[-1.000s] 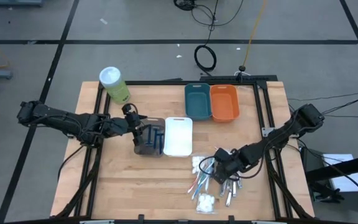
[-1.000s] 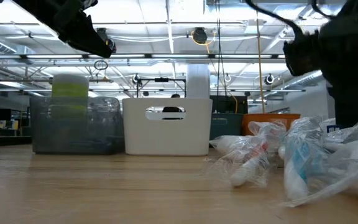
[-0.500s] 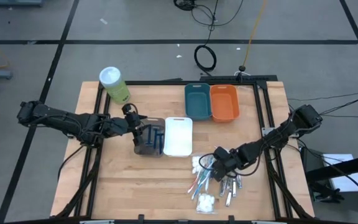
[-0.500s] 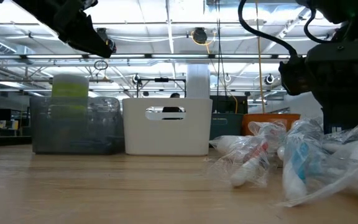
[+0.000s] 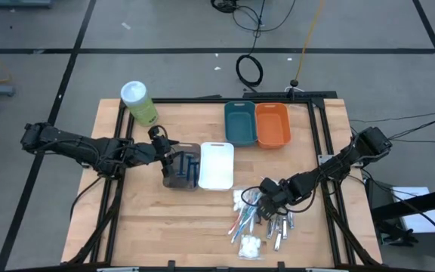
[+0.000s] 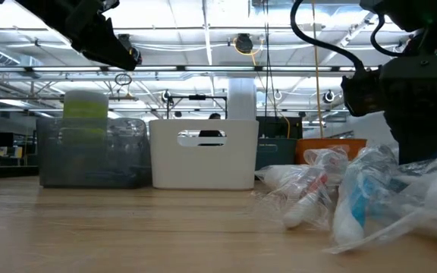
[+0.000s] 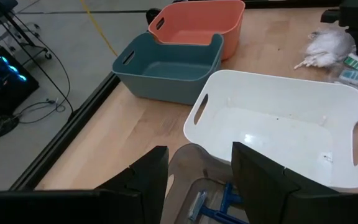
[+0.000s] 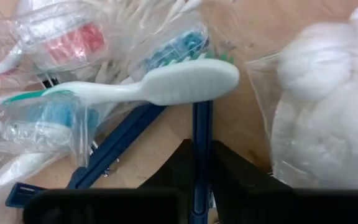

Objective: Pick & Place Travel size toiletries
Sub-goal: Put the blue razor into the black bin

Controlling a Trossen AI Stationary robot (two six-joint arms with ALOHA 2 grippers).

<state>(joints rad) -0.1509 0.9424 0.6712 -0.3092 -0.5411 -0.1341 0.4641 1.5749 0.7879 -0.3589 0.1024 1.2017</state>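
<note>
High view: four bins (image 5: 216, 165).

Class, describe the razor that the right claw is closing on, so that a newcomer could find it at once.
Start at the wooden table and go to the pile of wrapped toiletries near its right front. There the right claw grips a dark blue razor handle. Unlike the second dark blue razor slanting beside it, this handle runs straight under the white toothbrush head.
</note>
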